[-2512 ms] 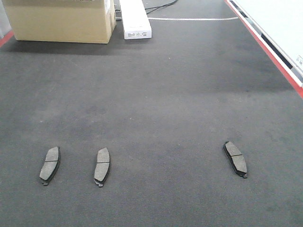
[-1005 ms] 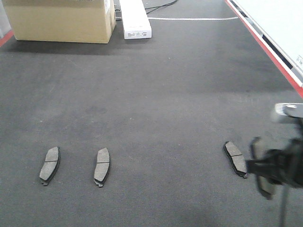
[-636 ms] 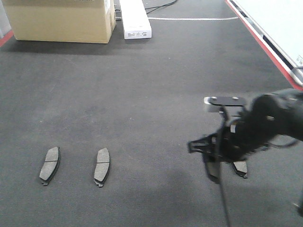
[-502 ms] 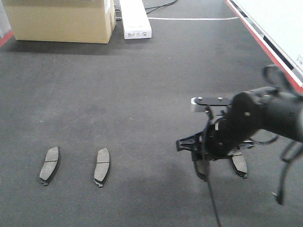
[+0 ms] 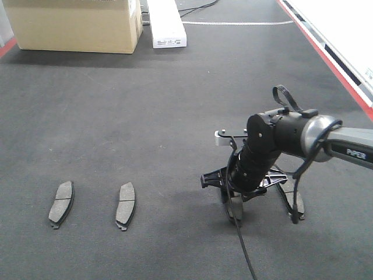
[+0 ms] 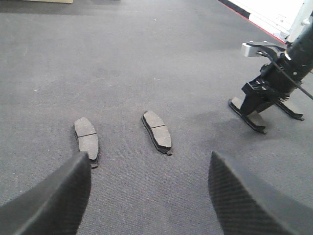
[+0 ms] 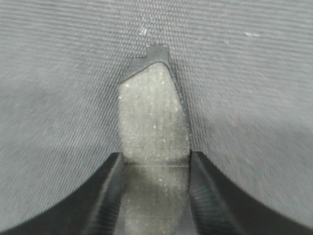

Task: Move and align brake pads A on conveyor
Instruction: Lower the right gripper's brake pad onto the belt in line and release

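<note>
We see right arm [image 5: 291, 133], black with silver-grey link, reaching in from right edge of front view, wrist bent downward, black cable looped over wrist. Right gripper [image 5: 234, 205] points down at belt, low, jaws closed against edges of grey brake pad [image 7: 154, 120]; wrist view shows black fingers [image 7: 105, 191] flanking pad on both sides. Left gripper [image 6: 146, 191] hovers above belt, black textured fingers [image 6: 54, 196] spread wide at bottom corners of its wrist view, nothing between them.
</note>
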Tool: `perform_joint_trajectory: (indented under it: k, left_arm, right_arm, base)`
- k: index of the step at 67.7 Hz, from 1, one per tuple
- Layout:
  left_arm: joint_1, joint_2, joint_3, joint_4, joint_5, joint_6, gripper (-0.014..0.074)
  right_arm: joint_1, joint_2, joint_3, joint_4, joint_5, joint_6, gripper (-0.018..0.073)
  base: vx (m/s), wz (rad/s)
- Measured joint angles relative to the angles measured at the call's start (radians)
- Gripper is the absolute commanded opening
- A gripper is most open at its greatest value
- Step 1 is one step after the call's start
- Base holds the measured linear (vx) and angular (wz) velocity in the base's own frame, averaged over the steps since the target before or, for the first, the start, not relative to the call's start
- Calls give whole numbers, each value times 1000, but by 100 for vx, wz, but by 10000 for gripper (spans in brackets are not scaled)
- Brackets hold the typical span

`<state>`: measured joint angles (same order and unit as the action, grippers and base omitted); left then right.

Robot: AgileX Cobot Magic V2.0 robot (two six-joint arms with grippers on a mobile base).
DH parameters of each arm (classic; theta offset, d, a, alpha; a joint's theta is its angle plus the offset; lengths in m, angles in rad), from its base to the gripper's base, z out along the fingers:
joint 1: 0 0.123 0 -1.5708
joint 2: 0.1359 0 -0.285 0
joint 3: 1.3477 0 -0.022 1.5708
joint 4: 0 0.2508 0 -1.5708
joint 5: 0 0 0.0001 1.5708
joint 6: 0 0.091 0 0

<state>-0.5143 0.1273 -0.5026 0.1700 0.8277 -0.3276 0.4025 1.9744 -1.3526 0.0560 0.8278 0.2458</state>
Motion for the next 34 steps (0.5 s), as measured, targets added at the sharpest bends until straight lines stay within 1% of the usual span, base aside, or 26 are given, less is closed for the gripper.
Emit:
perform_joint_trajectory:
  k: [4, 8, 21, 34]
  left_arm:
    - [0, 0, 0, 0, 0, 0, 502]
    - [0, 0, 0, 0, 0, 0, 502]
    - [0, 0, 0, 0, 0, 0, 502]
    - [0, 0, 0, 0, 0, 0, 502]
  right_arm:
    - [0, 1, -3, -10, 4, 3, 503]
    - [0, 1, -5, -31, 8, 8, 515]
    - [0, -48, -5, -145, 42, 60, 512]
    - [0, -198, 27, -203, 60, 66, 505]
  base:
    - [0, 0]
    - [0, 0]
    - [0, 0]
    - [0, 0]
